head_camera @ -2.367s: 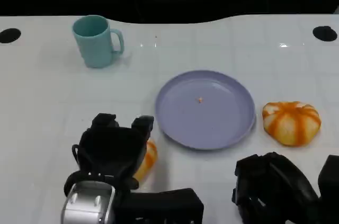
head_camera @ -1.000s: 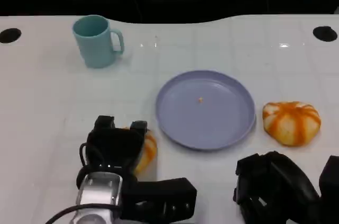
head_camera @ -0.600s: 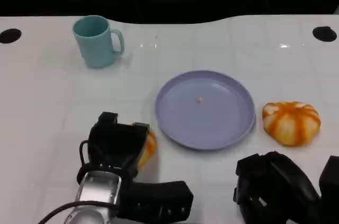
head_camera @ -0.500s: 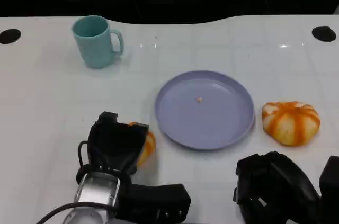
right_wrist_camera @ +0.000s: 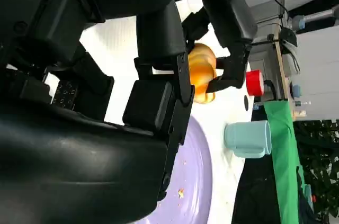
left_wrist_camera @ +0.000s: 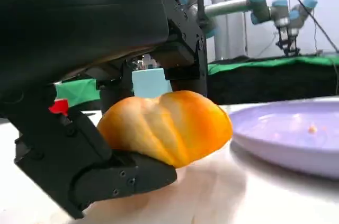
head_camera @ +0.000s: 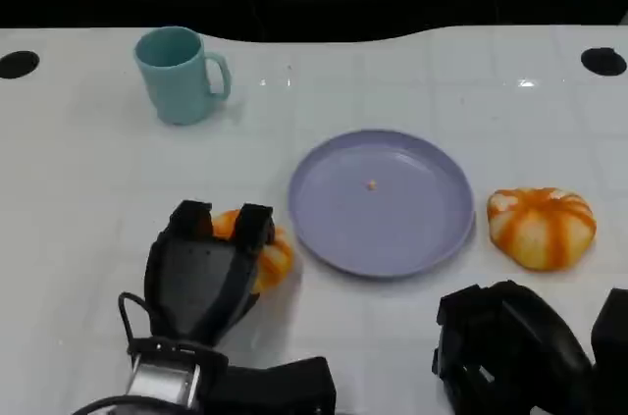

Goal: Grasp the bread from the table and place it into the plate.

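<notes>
One glossy white table [head_camera: 412,72], dark backdrop.

Left hand [head_camera: 206,273]: you have it closed around the bread [head_camera: 257,250], fingers [left_wrist_camera: 177,44] over the top, thumb beneath.
Right hand [head_camera: 520,351]: you hold it low at the near edge, fingers curled, nothing held.
</notes>
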Action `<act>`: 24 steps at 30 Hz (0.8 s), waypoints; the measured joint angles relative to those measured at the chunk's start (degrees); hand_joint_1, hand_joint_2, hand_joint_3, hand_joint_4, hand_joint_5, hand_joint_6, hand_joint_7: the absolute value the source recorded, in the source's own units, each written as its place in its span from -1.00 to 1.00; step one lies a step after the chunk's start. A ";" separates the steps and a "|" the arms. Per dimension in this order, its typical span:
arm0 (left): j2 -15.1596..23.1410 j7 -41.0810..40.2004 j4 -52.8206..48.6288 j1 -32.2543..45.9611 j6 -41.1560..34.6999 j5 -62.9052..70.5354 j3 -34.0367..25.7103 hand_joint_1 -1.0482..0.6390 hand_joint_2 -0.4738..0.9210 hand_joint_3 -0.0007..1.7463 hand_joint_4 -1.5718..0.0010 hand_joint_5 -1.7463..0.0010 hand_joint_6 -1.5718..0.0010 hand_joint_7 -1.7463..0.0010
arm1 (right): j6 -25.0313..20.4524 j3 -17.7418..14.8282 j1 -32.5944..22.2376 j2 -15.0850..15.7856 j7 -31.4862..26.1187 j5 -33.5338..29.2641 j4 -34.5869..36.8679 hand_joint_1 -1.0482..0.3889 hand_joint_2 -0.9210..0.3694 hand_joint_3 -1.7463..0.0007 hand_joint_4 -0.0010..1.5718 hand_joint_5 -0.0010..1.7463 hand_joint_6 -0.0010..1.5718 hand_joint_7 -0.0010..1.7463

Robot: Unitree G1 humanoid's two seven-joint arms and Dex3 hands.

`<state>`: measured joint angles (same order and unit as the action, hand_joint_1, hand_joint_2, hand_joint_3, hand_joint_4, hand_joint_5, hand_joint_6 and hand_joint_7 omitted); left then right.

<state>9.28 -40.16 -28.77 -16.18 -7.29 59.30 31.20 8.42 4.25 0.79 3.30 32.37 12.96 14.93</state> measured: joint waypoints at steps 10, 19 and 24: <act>2.70 -0.31 3.04 -0.54 1.58 -1.17 -1.35 -0.01 0.22 0.59 -0.27 -1.00 0.06 -1.00 | -0.26 0.02 -0.64 -0.05 0.02 0.09 0.12 -1.00 0.39 -0.57 0.98 0.50 1.00 0.17; 3.49 2.13 6.84 -0.63 2.71 -3.05 -2.68 -0.06 0.33 0.36 -0.24 -1.00 0.09 -1.00 | 0.15 0.00 -0.89 -0.32 0.71 0.45 0.05 -1.00 0.39 -0.58 0.96 0.49 1.00 0.15; 4.09 2.46 7.96 -1.01 3.20 -3.03 -3.67 -0.02 0.31 0.32 -0.24 -1.00 0.09 -1.00 | 0.89 -0.01 -0.81 -0.40 0.50 0.25 0.98 -1.00 0.37 -0.58 0.96 0.50 1.00 0.17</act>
<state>13.37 -37.71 -20.81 -17.20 -4.09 56.27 27.53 9.31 4.24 -0.02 2.91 32.87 13.21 15.91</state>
